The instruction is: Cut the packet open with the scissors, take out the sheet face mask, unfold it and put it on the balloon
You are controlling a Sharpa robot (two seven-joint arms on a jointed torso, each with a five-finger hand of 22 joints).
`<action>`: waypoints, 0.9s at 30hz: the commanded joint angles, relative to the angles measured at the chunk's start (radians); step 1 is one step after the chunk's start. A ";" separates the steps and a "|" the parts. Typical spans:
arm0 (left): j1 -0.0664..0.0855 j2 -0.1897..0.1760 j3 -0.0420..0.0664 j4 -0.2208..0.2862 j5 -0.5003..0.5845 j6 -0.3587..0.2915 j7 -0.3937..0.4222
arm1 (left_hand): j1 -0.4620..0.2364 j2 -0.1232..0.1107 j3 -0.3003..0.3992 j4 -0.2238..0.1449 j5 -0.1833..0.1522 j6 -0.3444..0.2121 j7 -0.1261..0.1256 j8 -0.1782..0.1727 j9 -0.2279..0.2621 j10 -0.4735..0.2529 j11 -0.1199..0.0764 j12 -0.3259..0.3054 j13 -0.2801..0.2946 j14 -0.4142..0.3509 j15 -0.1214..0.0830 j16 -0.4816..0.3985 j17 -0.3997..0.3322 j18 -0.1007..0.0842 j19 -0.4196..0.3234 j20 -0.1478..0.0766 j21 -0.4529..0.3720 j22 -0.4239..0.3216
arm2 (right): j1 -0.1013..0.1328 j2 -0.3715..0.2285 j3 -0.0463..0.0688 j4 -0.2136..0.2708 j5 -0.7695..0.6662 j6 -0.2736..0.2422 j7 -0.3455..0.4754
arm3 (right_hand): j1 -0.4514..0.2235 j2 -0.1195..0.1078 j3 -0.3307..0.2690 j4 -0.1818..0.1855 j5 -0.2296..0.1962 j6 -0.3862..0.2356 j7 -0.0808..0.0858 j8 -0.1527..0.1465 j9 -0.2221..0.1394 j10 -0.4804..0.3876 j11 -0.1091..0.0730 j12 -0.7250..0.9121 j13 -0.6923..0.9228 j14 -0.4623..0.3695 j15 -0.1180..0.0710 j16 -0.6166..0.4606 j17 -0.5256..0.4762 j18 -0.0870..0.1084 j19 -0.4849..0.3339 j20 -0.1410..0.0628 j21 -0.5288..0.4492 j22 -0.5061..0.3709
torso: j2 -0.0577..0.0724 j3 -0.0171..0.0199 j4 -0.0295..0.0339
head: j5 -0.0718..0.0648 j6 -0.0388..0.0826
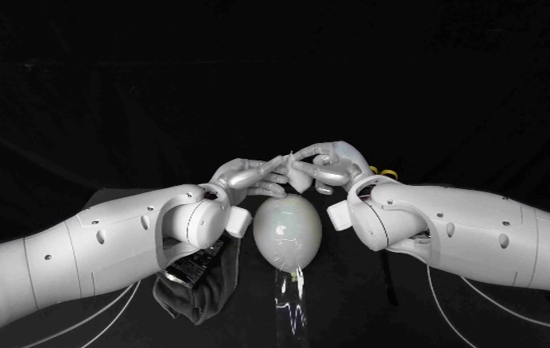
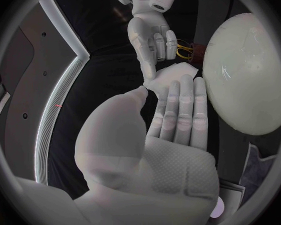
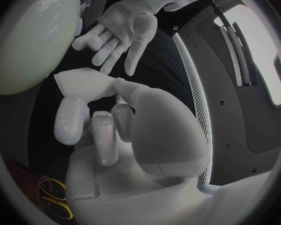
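My right hand point(image 1: 329, 165) pinched the sheet mask point(image 2: 172, 76) just above the balloon point(image 1: 287, 229). My left hand point(image 1: 246, 177) met its edge, fingers extended; whether it was gripping, I couldn't tell.

Balloon point(image 1: 287, 229): smooth, glossy. Sheet face mask point(image 2: 172, 77): white, matt, soft-looking. Left hand point(image 1: 246, 177), right hand point(image 1: 329, 167): silver, palms finely dimpled. Left arm point(image 1: 103, 245), right arm point(image 1: 458, 229): smooth white plastic shells.

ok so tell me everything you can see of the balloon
The balloon is pale, egg-shaped and glossy, its smooth skin slightly see-through. It looks fully inflated, narrowing at the end nearer the robot. It sits low at the middle, just nearer the robot than the left hand and right hand; whether either touches it is unclear.
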 commanded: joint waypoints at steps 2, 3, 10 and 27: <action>0.001 0.006 0.003 -0.001 0.017 0.029 0.016 | -0.007 0.001 -0.007 0.000 -0.003 -0.006 0.001 -0.005 -0.001 -0.007 0.001 -0.004 -0.001 -0.006 -0.001 -0.002 0.002 0.003 0.001 0.006 -0.007 -0.001 | 0.001 0.000 0.001 0.008 -0.004 0.029 -0.002 | -0.010 0.003 0.004 0.000 0.003 0.005 0.000 0.006 0.001 0.010 -0.003 0.003 0.027 0.099 -0.008 0.005 0.243 -0.011 0.008 -0.001 0.001 0.132 | 0.000 0.0003 -0.0011 | 0.002 -0.002; 0.001 0.007 0.003 -0.001 0.017 0.030 0.016 | -0.007 0.001 -0.007 0.000 -0.003 -0.006 0.001 -0.005 -0.001 -0.007 0.001 -0.004 -0.001 -0.006 -0.001 -0.002 0.002 0.003 0.001 0.006 -0.007 -0.001 | 0.001 0.000 0.001 0.008 -0.005 0.030 -0.002 | -0.010 0.003 0.004 0.000 0.003 0.005 0.000 0.006 0.001 0.010 -0.003 0.003 0.027 0.099 -0.008 0.005 0.243 -0.011 0.008 -0.001 0.001 0.132 | 0.000 0.0000 -0.0011 | 0.002 -0.002; 0.001 0.013 0.004 -0.001 0.018 0.047 0.018 | 0.014 0.000 -0.013 -0.005 -0.003 -0.002 0.000 -0.009 -0.002 -0.005 0.001 -0.008 0.002 -0.016 0.001 -0.006 0.007 0.001 -0.011 0.011 -0.016 -0.007 | 0.001 0.003 0.001 0.009 -0.005 0.038 -0.011 | -0.010 0.003 0.004 0.000 0.003 0.005 0.000 0.006 0.001 0.010 -0.003 0.003 0.027 0.099 -0.008 0.005 0.243 -0.011 0.008 -0.001 0.001 0.132 | 0.000 0.0005 -0.0012 | 0.003 -0.003; 0.001 0.013 0.006 0.001 0.027 0.084 0.043 | 0.097 0.009 -0.011 -0.013 -0.003 0.024 -0.017 -0.015 -0.002 0.016 -0.012 -0.020 0.003 -0.032 -0.005 -0.010 0.024 0.001 -0.043 0.028 -0.040 -0.020 | 0.001 0.005 0.001 0.003 -0.005 0.048 -0.026 | -0.013 0.004 0.007 0.000 0.003 0.005 0.000 0.007 0.002 0.011 -0.003 0.006 0.029 0.100 -0.008 0.006 0.245 -0.011 0.009 -0.001 0.002 0.133 | 0.000 0.0003 -0.0003 | 0.001 -0.003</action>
